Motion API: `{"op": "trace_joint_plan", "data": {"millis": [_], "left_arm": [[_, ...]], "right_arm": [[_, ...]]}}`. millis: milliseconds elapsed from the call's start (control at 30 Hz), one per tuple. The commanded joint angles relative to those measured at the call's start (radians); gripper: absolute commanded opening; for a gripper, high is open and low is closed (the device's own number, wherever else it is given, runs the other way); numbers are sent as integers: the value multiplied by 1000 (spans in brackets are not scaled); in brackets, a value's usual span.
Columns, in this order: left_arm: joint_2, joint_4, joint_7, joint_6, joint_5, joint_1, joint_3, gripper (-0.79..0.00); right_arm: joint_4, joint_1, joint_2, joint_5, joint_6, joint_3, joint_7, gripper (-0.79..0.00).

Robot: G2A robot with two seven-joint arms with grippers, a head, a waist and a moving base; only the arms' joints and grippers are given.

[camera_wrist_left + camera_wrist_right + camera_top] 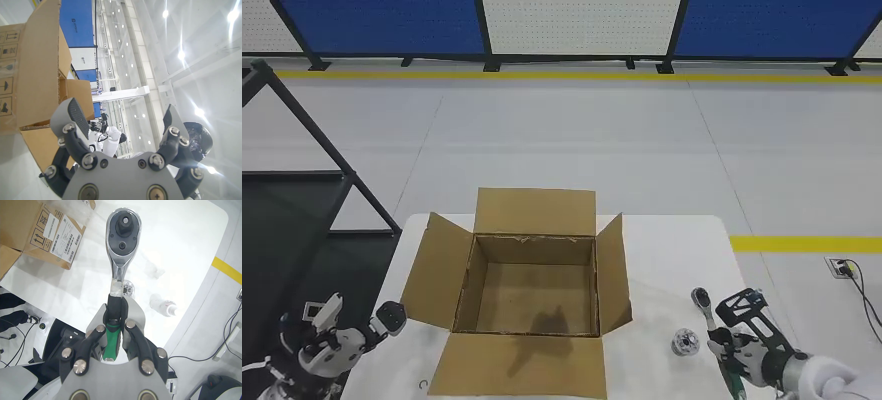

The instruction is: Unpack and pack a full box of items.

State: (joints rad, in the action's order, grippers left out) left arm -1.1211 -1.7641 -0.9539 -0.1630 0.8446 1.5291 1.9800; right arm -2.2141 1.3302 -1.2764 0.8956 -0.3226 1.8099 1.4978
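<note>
The right tool (115,311) clamps the ratchet wrench (123,236); the left tool (122,113) gapes wide, apparently empty.

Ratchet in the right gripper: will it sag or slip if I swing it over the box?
The ratchet looks rigid steel, so probably no sag. Its chunky head sits beyond the fingers, so it may pivot. Rubbery-looking handle should resist slipping.

Box (535,212) centred on table (672,250), ratchet (704,305) right.
</note>
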Motion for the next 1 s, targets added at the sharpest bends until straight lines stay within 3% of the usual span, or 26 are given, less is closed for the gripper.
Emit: {"op": "trace_joint_plan", "data": {"millis": [0, 200, 433, 767, 967], "left_arm": [[1, 2, -4, -2, 2, 2, 3, 0], [1, 13, -5, -9, 22, 10, 17, 0], [3, 42, -7, -6, 45, 12, 33, 0], [8, 48, -25, 11, 34, -9, 22, 0], [10, 66, -34, 16, 34, -18, 21, 0]], "right_arm": [[0, 0, 0, 0, 0, 0, 0, -785], [1, 2, 0, 3, 1, -1, -7, -785], [47, 18, 11, 110, 55, -34, -77, -785], [-12, 159, 16, -28, 226, 186, -228, -785], [-21, 210, 23, -58, 241, 229, -245, -785]]}}
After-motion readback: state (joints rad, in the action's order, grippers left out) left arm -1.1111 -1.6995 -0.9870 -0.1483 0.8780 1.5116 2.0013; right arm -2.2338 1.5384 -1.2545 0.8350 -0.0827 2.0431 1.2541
